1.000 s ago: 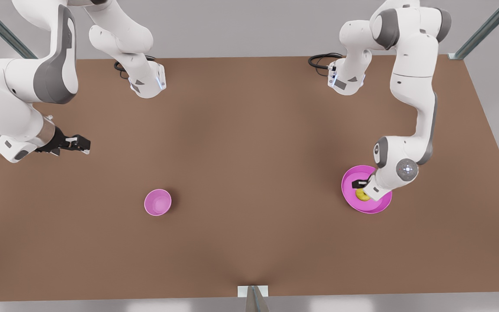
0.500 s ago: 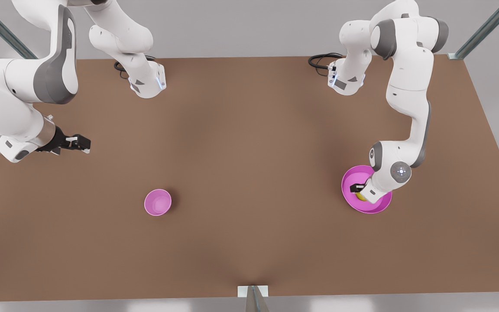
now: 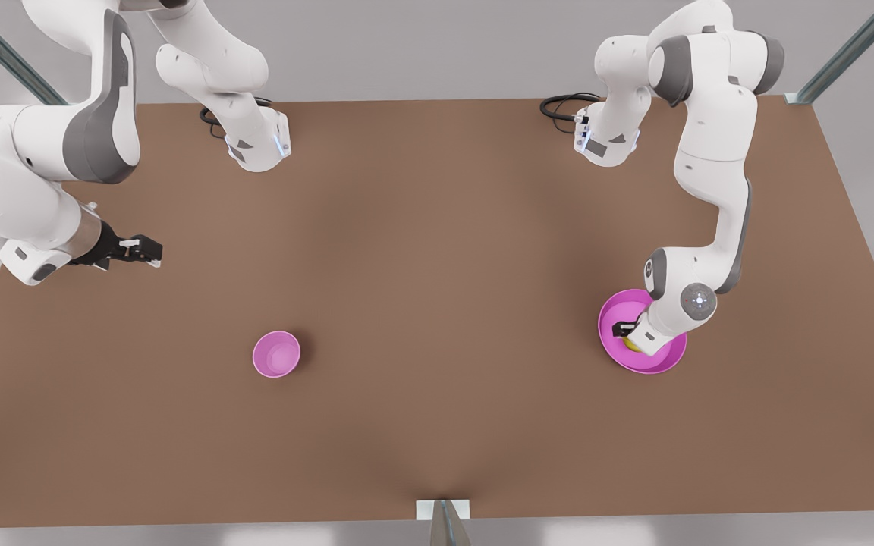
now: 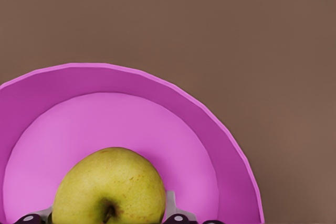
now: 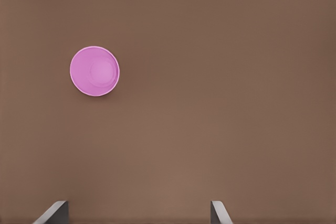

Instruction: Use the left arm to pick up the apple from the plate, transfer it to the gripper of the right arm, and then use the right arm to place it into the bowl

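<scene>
brown table (image 3: 437,303) open between bowl (image 3: 276,354), plate (image 3: 610,312).

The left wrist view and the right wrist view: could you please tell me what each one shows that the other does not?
The left wrist view alone shows the apple on the plate, with the left gripper's fingers on either side of the fruit. The right wrist view alone shows the bowl, standing apart with nothing in it, and the right gripper's fingertips spread wide. Both share the bare brown table.

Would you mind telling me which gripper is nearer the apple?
Left. The left gripper is down on the apple in the plate; the right gripper waits far across the table.
</scene>
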`<state>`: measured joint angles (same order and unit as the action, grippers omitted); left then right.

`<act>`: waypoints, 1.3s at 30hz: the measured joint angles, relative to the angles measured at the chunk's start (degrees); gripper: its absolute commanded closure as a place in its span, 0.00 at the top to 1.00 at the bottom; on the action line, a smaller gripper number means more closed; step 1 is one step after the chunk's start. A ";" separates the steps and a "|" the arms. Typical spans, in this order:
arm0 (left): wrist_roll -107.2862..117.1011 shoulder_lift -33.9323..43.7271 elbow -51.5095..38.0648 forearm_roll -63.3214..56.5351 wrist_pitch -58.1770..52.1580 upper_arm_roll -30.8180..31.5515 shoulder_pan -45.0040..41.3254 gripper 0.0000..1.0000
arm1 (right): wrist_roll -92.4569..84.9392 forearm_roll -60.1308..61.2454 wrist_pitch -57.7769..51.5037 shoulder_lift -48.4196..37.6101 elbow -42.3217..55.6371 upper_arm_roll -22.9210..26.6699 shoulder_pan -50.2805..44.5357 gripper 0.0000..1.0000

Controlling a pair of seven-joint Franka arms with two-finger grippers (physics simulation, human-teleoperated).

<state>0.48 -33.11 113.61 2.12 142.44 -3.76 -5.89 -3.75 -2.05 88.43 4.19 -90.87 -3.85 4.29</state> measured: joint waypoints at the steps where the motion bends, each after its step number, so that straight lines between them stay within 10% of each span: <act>1: 0.00 -0.08 0.00 0.00 0.01 0.02 0.00 0.87 | 0.00 0.00 -0.03 0.00 -0.02 0.00 -0.01 1.00; 22: 1.15 9.56 -9.38 3.16 -12.83 5.62 -0.06 0.75 | 0.05 0.91 -0.13 4.46 1.36 -0.65 -0.49 1.00; 30: 10.77 -19.35 -52.98 26.29 -31.41 33.17 -1.52 0.73 | -0.19 27.20 4.31 25.57 10.37 -0.89 -1.43 1.00; 39: 10.55 -29.28 -57.60 42.94 -30.37 37.89 -3.61 0.72 | -0.34 43.82 16.98 35.07 12.86 -8.28 -0.10 1.00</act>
<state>11.02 -62.39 56.01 45.06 112.07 34.14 -9.50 -4.09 41.77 105.41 39.25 -78.00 -12.14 4.19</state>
